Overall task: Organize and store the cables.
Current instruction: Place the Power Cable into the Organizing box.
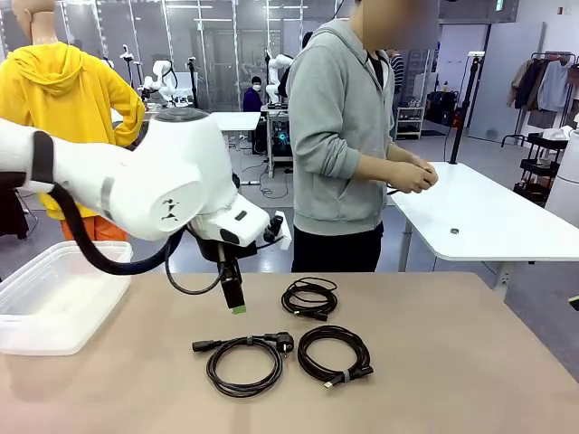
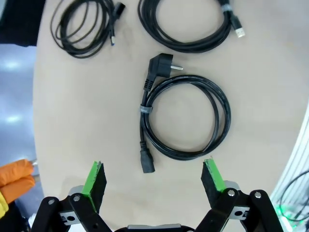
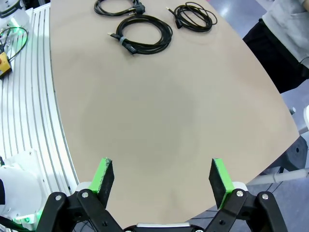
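Black round-coiled cables [image 2: 143, 110], matte tan table [image 3: 145, 121]; left end effector [image 2: 152, 166], right end effector [image 3: 160, 166] agape.

Bare tbl [image 2: 87, 121] around cables [image 2: 146, 109]

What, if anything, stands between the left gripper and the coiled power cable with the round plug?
Nothing visible does. The left gripper hangs open over the bare table, with the power cable lying flat just ahead of its fingers. The thin coil and the thicker coil lie beyond it, apart.

Tan table [image 1: 452, 380], three coiled black cables [image 1: 244, 342], clear bin [image 1: 63, 325] at left
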Robot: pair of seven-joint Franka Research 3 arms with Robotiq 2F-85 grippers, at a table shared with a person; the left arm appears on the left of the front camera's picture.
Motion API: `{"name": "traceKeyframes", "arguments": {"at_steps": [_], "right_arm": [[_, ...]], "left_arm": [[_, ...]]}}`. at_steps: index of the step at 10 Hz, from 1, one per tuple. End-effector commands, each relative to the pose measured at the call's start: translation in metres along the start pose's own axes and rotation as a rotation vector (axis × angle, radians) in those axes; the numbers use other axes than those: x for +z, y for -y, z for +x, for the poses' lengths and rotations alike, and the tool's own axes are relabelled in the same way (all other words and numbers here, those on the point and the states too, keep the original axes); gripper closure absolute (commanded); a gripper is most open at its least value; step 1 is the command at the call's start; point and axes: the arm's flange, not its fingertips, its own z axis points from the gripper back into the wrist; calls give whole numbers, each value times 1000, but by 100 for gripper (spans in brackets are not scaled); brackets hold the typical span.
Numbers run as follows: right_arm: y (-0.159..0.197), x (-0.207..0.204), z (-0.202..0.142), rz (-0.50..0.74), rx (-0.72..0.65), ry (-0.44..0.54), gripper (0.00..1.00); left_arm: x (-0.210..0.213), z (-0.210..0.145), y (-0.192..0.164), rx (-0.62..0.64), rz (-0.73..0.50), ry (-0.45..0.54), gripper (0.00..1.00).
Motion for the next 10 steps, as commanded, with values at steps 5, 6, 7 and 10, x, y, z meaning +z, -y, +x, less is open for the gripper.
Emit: {"name": "traceKeyframes", "arguments": {"at_steps": [5, 6, 7, 10], "right_arm": [[3, -2, 0, -8, 3, 9, 0], [3, -2, 0, -8, 3, 9, 0], [3, -2, 0, -8, 3, 9, 0], [3, -2, 0, -8, 3, 9, 0]], "left_arm": [[-55, 16, -32, -161, -67, -58, 0], [-65, 14, -37, -159, -99, -71, 0], [-75, 12, -38, -162, -123, -69, 0], [-102, 7, -47, -150, -145, -76, 0]]}}
